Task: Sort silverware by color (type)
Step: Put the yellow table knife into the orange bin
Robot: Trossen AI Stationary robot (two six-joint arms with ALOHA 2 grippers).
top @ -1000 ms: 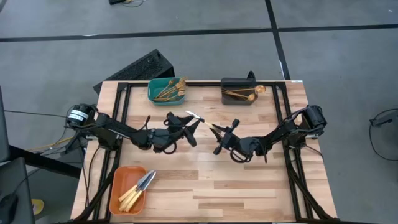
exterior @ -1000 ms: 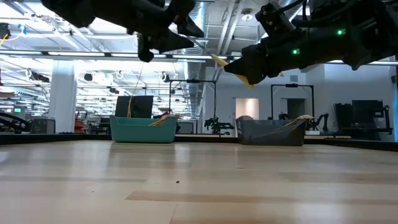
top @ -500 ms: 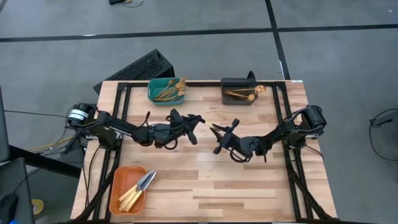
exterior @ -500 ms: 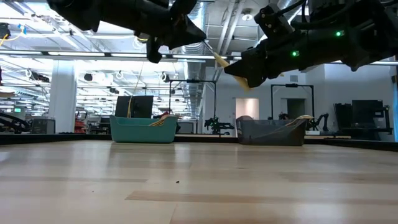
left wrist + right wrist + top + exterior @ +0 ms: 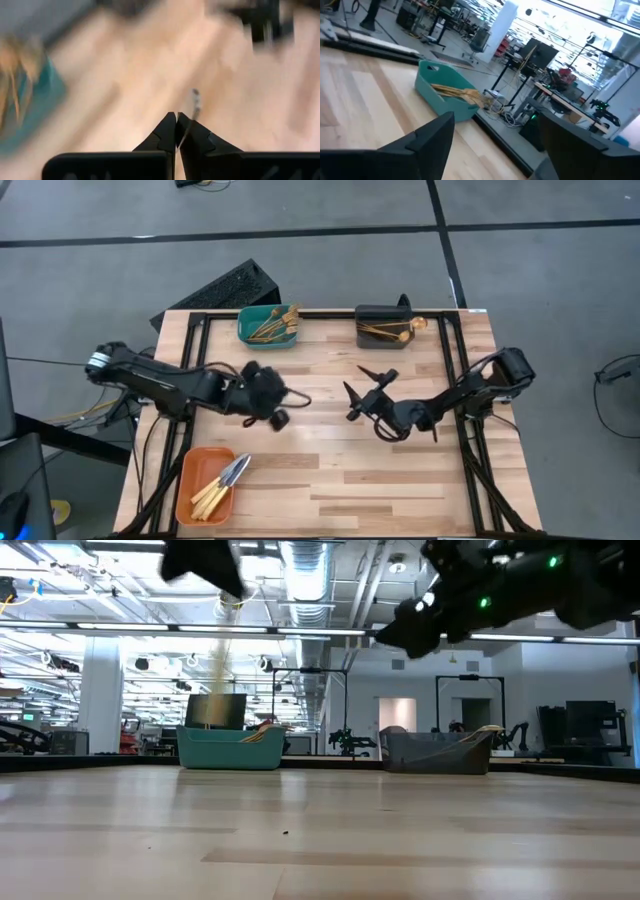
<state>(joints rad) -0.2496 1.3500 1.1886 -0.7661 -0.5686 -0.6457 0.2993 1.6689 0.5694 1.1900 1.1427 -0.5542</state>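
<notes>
High view: left hand (image 5: pixel 272 402) clamped on slim knife (image 5: pixel 192 107), mid-table, likely bound for orange bin (image 5: pixel 190 492) holding knives. Right hand (image 5: pixel 362 386) wide open, empty, hovering nearby.

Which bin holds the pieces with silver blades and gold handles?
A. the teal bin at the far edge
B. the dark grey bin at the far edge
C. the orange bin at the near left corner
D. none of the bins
C: in the high view the orange bin holds the silver-bladed, gold-handled knives, while the teal bin and the dark grey bin hold only gold-coloured pieces.
</notes>
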